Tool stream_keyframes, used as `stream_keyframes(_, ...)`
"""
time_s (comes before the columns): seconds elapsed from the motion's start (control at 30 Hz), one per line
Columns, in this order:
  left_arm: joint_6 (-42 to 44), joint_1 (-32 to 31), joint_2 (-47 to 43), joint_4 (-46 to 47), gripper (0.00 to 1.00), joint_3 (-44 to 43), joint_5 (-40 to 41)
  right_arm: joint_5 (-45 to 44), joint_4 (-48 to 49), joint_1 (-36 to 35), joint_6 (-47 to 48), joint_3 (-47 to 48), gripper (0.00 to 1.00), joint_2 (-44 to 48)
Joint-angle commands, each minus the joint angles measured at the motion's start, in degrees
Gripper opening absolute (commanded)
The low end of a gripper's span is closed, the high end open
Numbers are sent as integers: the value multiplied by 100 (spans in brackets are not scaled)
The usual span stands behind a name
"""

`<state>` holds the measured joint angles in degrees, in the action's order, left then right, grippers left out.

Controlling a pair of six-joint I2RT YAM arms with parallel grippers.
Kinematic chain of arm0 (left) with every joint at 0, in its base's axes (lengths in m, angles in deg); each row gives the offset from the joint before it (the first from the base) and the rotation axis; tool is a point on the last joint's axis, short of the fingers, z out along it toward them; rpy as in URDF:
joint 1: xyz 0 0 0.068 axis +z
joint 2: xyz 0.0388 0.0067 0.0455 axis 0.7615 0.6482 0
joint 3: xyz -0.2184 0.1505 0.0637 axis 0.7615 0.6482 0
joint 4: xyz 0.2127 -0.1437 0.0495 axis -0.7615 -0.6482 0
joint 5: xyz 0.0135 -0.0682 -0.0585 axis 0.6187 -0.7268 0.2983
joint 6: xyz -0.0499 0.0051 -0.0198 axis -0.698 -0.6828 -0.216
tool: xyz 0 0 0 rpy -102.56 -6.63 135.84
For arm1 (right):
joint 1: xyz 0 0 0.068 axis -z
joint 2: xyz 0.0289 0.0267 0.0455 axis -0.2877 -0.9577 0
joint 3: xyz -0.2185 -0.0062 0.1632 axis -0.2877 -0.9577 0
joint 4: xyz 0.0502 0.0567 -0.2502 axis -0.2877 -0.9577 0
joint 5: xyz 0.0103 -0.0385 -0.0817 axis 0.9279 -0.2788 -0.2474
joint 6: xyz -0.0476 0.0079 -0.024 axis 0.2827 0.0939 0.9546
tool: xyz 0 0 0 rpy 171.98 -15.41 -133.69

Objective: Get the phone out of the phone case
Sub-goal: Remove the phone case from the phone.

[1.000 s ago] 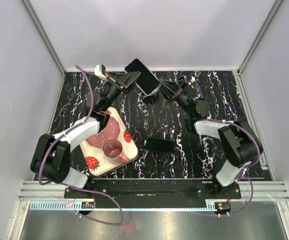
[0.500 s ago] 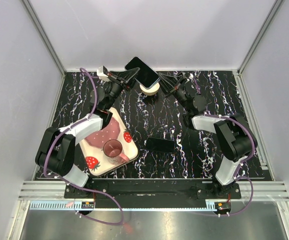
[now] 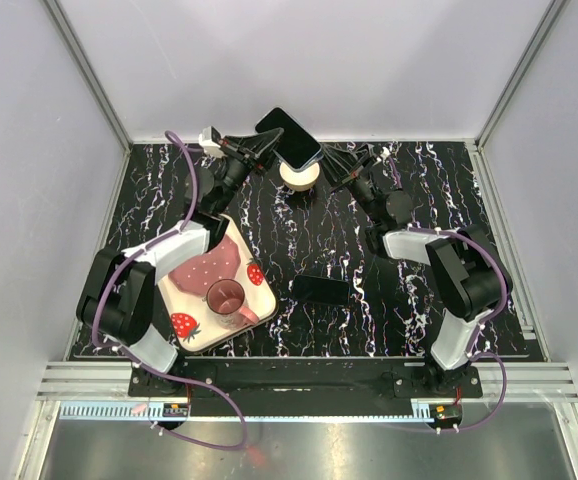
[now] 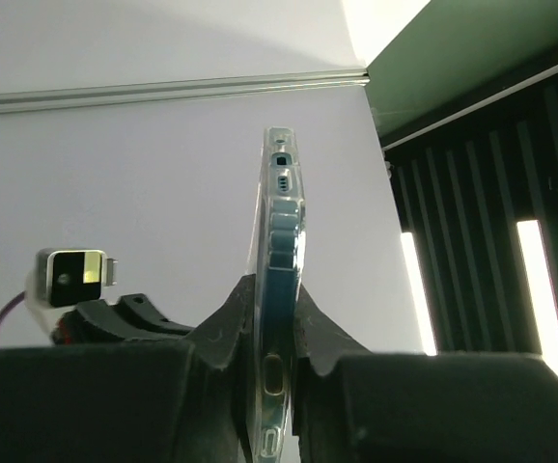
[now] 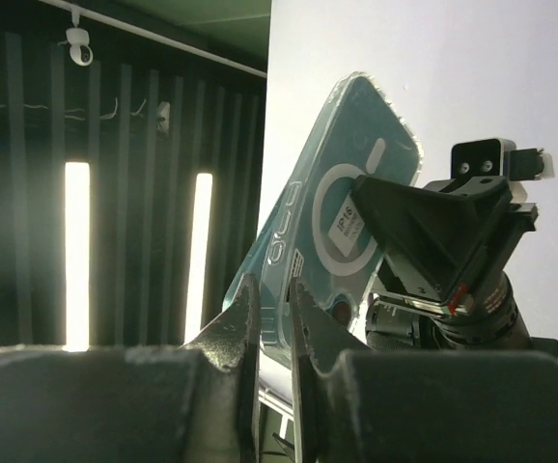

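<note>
The dark phone (image 3: 289,138) in its clear case is held in the air over the table's back edge. My left gripper (image 3: 260,150) is shut on it from the left. In the left wrist view the phone stands edge-on (image 4: 283,231) between the two pads, my left gripper (image 4: 277,311) clamping it across its thickness. My right gripper (image 3: 333,163) meets the phone's right end. In the right wrist view the case's teal back with a white ring (image 5: 342,207) shows, and my right gripper (image 5: 275,307) is closed on the case's edge. The left gripper also shows there (image 5: 433,241).
A cream bowl sits under the phone. A small black object (image 3: 321,290) lies mid-table. A strawberry-pattern plate (image 3: 194,322) holding a pink cup (image 3: 226,297) is at the front left. White walls enclose the back and sides.
Both grippers have moved the phone slightly toward the back. The bowl beneath it has come into view. The right gripper is still closed on the phone's right end.
</note>
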<state>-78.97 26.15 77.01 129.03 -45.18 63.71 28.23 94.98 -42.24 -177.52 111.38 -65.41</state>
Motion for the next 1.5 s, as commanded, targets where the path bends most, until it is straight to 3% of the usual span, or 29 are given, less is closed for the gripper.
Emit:
stream_keyframes(0.0, -1370, -293, -283, 3671, 0, -1017, 442, 905, 273, -217, 133, -320, 0, -460)
stream_keyframes(0.2, -1344, -293, -283, 3662, 0, -1132, 487, 1177, 256, -217, 255, -452, 0, -715)
stream_keyframes(0.37, -1344, -336, -247, 3277, 0, -1167, -40, 1563, -173, -190, 728, -487, 0, -759)
stream_keyframes(0.57, -1273, -345, -353, 2916, 0, -877, -682, 1915, -2027, -173, 1949, -417, 0, -250)
stream_keyframes(0.63, -1151, -354, -388, 2775, 0, -842, -936, 1995, -2824, -155, 2241, -312, 9, -13)
stream_keyframes(0.7, -1028, -354, -344, 2643, 0, -920, -1156, 2056, -2882, -94, 2304, -233, 16, 32)
stream_keyframes(0.83, -790, -372, -116, 2247, 0, -1062, -1981, 2206, -2706, 46, 2154, -118, 16, -56)
stream_keyframes(1.13, -289, -389, -45, 1818, 0, -912, -3081, 2618, -3724, 249, 2830, 233, 28, 278)
stream_keyframes(1.47, 406, -635, -37, 1017, 0, -1105, -3706, 2803, -3761, 258, 2770, 734, 30, 15)
